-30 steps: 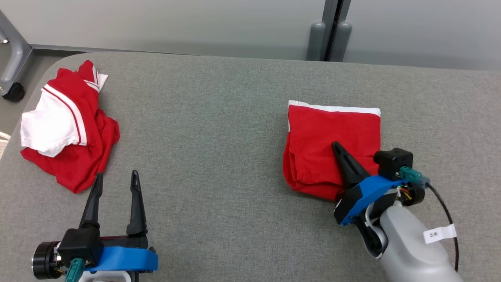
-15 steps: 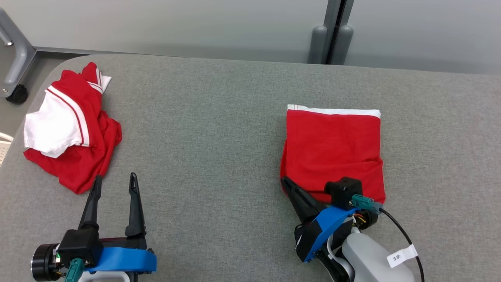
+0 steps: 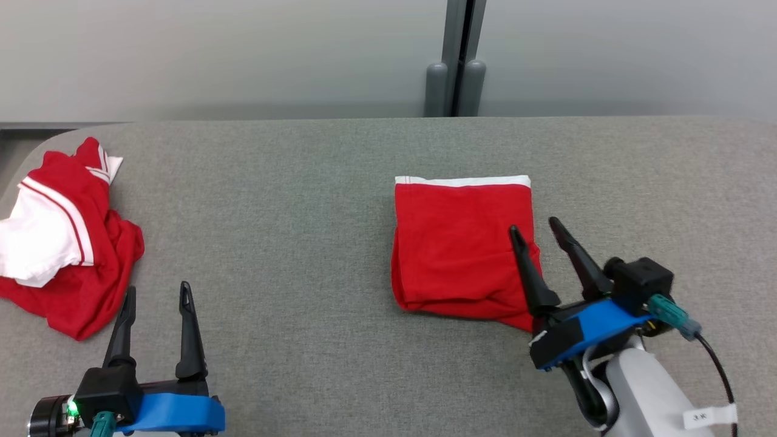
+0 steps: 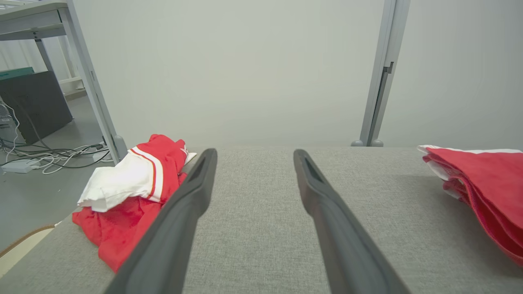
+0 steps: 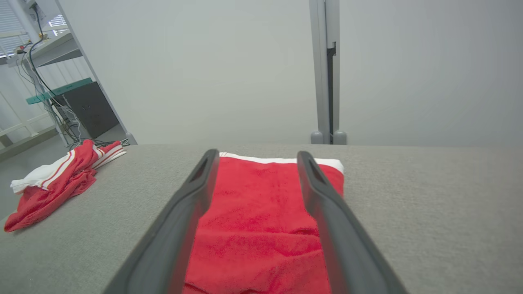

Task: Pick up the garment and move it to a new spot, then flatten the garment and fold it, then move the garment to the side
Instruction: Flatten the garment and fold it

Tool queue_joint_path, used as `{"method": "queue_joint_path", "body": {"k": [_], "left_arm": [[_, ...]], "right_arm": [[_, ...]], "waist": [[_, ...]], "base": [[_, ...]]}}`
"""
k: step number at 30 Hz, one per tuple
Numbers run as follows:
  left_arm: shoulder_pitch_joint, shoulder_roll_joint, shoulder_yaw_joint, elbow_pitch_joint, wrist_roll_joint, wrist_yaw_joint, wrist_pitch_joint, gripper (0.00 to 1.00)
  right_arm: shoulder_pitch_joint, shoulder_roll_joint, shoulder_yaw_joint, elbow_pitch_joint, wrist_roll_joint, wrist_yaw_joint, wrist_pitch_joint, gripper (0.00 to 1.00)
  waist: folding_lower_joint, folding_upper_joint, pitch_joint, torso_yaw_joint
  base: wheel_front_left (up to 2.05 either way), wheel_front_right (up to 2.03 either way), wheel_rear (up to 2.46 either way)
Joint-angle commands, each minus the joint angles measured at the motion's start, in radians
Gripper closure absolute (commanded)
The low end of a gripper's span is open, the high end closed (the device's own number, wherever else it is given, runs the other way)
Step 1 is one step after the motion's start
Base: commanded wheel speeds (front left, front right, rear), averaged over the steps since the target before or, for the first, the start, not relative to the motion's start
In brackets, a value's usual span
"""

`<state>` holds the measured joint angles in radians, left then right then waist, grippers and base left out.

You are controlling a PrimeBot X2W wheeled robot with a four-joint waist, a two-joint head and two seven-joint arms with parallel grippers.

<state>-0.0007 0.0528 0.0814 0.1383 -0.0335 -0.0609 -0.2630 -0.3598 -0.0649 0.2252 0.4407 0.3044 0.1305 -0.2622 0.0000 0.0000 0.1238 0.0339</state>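
The right jaws stand wide and empty, their dark fingers (image 3: 529, 267) straddling the near right edge of the folded red cloth garment with a white band (image 3: 455, 249). It lies flat, right of centre on the grey fabric-covered table (image 3: 303, 200). Closing on the top layer alone would likely peel the fold open once it is shifted aside. The left jaws, also wide and empty, hover near a crumpled red-and-white garment (image 3: 67, 273), well apart.
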Motion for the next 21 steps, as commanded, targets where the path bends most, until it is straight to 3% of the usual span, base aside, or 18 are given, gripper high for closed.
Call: {"method": "queue_joint_path", "body": {"k": [1, 7, 21], "left_arm": [[0.014, 0.002, 0.006, 0.002, 0.008, 0.004, -0.002, 0.0], [0.038, 0.003, 0.027, 0.006, 0.01, 0.007, -0.002, 0.0], [0.086, 0.002, 0.029, 0.026, 0.018, 0.013, -0.002, 0.0]], "right_arm": [[0.038, -0.012, -0.026, -0.022, -0.017, 0.001, -0.004, 0.0], [0.156, -0.016, -0.123, -0.103, -0.088, 0.001, -0.004, 0.0], [0.31, 0.012, -0.174, -0.158, -0.128, 0.001, -0.004, 0.0]], "waist": [[0.0, 0.0, -0.015, -0.019], [0.0, 0.0, -0.038, -0.06], [0.0, 0.0, -0.092, -0.078]], "base": [[0.0, 0.0, 0.0], [0.0, 0.0, 0.0], [0.0, 0.0, 0.0]]}}
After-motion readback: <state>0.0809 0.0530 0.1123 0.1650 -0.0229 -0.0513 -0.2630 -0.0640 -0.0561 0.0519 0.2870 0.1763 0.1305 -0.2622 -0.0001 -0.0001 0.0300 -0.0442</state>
